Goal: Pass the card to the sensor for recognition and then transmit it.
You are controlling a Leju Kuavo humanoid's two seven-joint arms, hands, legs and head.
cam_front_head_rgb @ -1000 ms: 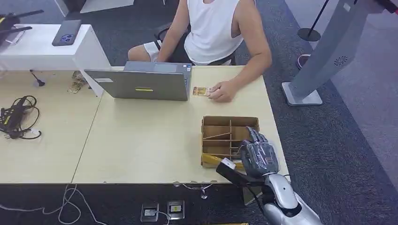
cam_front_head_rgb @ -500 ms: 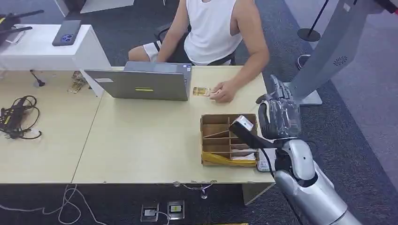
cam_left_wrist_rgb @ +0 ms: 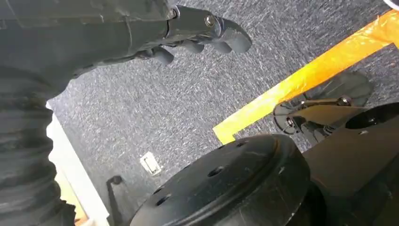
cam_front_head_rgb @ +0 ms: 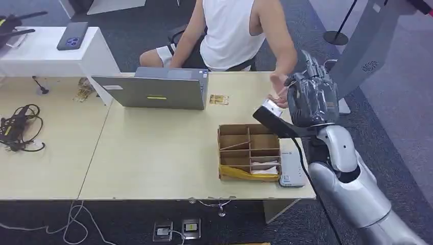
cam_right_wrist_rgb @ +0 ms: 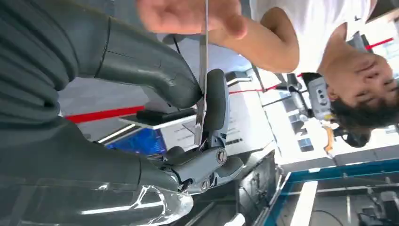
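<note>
Above the far right corner of the pale wooden table (cam_front_head_rgb: pixel 153 153), the right hand (cam_front_head_rgb: pixel 309 97) is raised, pinching a thin white card (cam_right_wrist_rgb: pixel 202 70) edge-on between its thick grey thumb and a dark finger (cam_right_wrist_rgb: pixel 215 101). The person's hand (cam_front_head_rgb: pixel 279 84) in the white sleeveless top is open near the card's far end; in the right wrist view those fingers (cam_right_wrist_rgb: pixel 188 16) are open behind the card's upper edge. Only the right hand holds the card. On the table below sits a brown cardboard divider box (cam_front_head_rgb: pixel 249 150), with a small white sensor unit (cam_front_head_rgb: pixel 291 171) just beside its right side. A grey laptop (cam_front_head_rgb: pixel 153 91) stands near the person, a small orange card (cam_front_head_rgb: pixel 218 100) beside it. The left hand (cam_left_wrist_rgb: pixel 197 33) hangs over grey carpet, its fingers curled in with nothing in them.
</note>
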